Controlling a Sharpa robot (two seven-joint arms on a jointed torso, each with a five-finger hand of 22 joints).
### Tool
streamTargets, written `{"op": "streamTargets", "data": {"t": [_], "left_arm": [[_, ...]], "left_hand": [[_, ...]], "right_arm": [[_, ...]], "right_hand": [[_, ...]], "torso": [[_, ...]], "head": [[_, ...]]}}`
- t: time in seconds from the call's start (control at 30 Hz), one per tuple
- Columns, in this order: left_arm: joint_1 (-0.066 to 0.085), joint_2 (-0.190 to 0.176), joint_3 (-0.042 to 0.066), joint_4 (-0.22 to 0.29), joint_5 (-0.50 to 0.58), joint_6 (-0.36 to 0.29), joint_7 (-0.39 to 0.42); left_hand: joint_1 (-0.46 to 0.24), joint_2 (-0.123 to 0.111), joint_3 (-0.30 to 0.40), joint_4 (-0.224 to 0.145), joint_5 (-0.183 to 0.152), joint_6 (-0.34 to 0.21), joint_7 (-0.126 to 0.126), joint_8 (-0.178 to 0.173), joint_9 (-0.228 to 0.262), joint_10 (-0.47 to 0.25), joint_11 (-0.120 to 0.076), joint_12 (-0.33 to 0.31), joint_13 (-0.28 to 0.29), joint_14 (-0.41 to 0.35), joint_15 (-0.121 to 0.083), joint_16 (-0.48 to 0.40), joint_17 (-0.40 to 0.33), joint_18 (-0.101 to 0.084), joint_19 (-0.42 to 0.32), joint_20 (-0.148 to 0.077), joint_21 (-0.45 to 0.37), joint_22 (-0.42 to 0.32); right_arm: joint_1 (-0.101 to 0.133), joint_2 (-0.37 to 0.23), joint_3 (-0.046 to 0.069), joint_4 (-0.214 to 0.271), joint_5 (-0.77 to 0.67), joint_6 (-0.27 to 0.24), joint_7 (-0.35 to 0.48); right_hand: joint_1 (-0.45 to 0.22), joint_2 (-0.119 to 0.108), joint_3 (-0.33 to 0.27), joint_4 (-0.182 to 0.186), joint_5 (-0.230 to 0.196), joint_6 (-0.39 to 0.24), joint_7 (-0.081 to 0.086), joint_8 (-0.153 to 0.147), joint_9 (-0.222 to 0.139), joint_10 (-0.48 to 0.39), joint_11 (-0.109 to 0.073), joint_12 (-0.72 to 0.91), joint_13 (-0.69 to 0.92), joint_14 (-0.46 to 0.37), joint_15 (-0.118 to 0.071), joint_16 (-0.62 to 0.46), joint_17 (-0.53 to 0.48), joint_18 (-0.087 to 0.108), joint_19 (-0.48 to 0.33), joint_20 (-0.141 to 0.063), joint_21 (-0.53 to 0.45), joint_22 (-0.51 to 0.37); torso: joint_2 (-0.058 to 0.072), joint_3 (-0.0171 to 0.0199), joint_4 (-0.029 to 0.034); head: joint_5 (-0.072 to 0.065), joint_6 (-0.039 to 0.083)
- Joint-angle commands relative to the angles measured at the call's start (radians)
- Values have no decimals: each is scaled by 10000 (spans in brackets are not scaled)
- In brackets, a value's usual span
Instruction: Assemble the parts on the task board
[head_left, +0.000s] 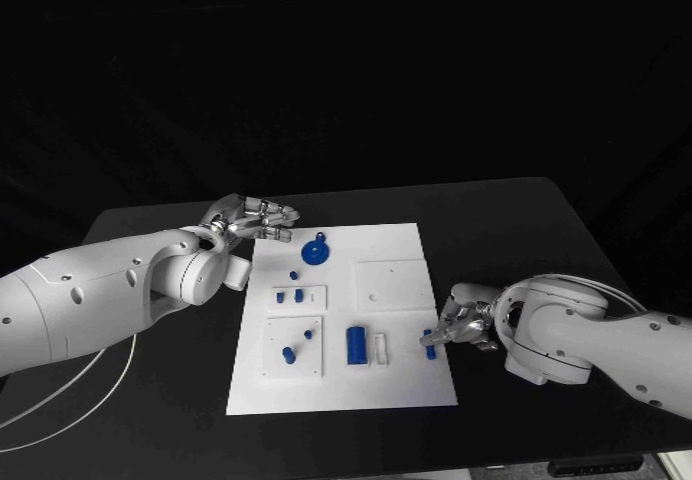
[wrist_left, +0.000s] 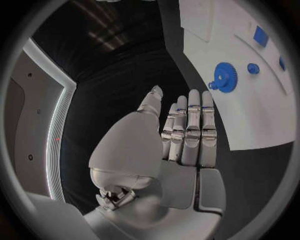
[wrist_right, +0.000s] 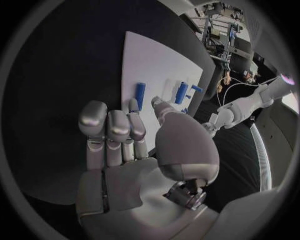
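Note:
The white task board (head_left: 397, 375) lies in the middle of the table. On it are a blue gear (head_left: 315, 250), several small blue pegs around (head_left: 289, 295), a long blue cylinder (head_left: 356, 343) and a short blue piece (head_left: 430, 342) at the right edge. My left hand (head_left: 260, 215) hovers off the board's far left corner, fingers straight and together, holding nothing; the left wrist view has the hand (wrist_left: 187, 130) over black table with the gear (wrist_left: 223, 76) beyond it. My right hand (head_left: 462, 322) sits at the board's right edge. Its fingertips (wrist_right: 133, 105) reach the near end of the short blue piece (wrist_right: 140, 95); contact is unclear.
The black table (head_left: 519, 230) surrounds the board, with room on the far side and at the right. A raised white square plate (head_left: 392, 280) sits on the board's right half. The cylinder (wrist_right: 181, 92) lies to the left of the right hand. A white cable (head_left: 87, 390) trails under the left arm.

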Motion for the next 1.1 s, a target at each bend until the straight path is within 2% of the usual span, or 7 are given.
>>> {"op": "streamTargets", "data": {"t": [0.03, 0.13, 0.3, 0.6, 0.87, 0.97, 1.1], "left_arm": [[12, 13, 4, 25, -35, 146, 56], [12, 9, 2, 29, -35, 154, 46], [12, 2, 1, 32, -39, 158, 36], [12, -13, -2, 41, -49, 188, 8], [12, -6, -3, 46, -52, 211, 3], [13, -19, -4, 55, -53, 208, -4], [14, -42, -4, 67, -54, 202, -15]], "left_hand": [[-83, 29, -71, -10, -18, -71, -29, -21, 1, -59, 22, 27, 14, -21, 39, -2, 10, -87, 70, 20, 40, -9], [-83, 29, -71, -10, -18, -71, -29, -21, 1, -59, 22, 27, 14, -21, 39, -2, 10, -87, 70, 20, 40, -9], [-83, 29, -71, -10, -18, -71, -29, -21, 1, -59, 22, 27, 14, -21, 39, -2, 10, -87, 70, 20, 40, -9], [-92, 39, -81, -14, -24, -69, -30, -20, 1, -61, 23, 27, 14, -26, 41, -3, 11, -87, 71, 22, 43, -35], [-92, 39, -81, -14, -24, -69, -30, -20, 1, -61, 23, 27, 14, -26, 41, -3, 11, -87, 71, 22, 43, -35], [-100, 43, -85, -10, -26, -69, -30, -20, 2, -63, 24, 27, 14, -28, 42, -4, 11, -87, 71, 22, 43, -40], [-108, 48, -90, -5, -27, -70, -30, -20, 2, -65, 24, 27, 14, -29, 43, -4, 11, -87, 71, 23, 44, -46]], "right_arm": [[-34, 78, -50, -36, -241, 140, -357], [-64, 163, -119, -97, -387, 277, -364], [-125, 259, -211, -186, -827, 519, -385], [-265, 506, -331, -313, -1826, 560, -404], [-308, 846, -359, -395, -2453, 366, -408], [-319, 940, -373, -459, -2471, 475, -412], [-334, 1011, -436, -550, -2581, 735, -423]], "right_hand": [[74, 69, 36, -161, -43, 105, -2, 9, 1, 75, -10, -20, -26, 27, -10, 31, 6, -130, 551, 18, 63, 1072], [71, 146, 105, -439, -43, 138, -17, 8, -16, 80, -21, -19, -31, 24, -12, 24, -3, -138, 544, 16, 40, 1065], [49, 176, 143, -619, -49, 207, -45, 7, -39, 66, -35, -55, -58, 16, -28, 0, -21, -140, 542, -3, 19, 1060], [38, 135, 158, -650, -110, 243, -52, 13, -48, 59, -41, -79, -79, 18, -29, -11, -28, -146, 544, -1, 15, 1060], [-4, 35, 254, -420, -190, 266, -55, 12, -58, 77, -43, -61, -76, 23, -33, 4, -13, -152, 560, -8, 66, 1074], [13, 28, 275, -389, -199, 265, -56, 10, -58, 76, -46, -64, -80, 22, -34, 0, -16, -151, 556, -7, 49, 1069], [94, 38, 435, -534, -152, 228, -44, 10, -75, 42, -40, -106, -105, 14, -34, -28, -35, -151, 548, -7, 32, 1067]], "torso": [[0, 7, -1], [0, 9, -3], [-2, 7, -5], [-3, 4, -7], [3, -7, 15], [-2, -10, 29], [-6, -14, 5]], "head": [[13, -32], [14, -34], [11, -45], [29, -67], [32, -45], [68, -55], [106, -74]]}}
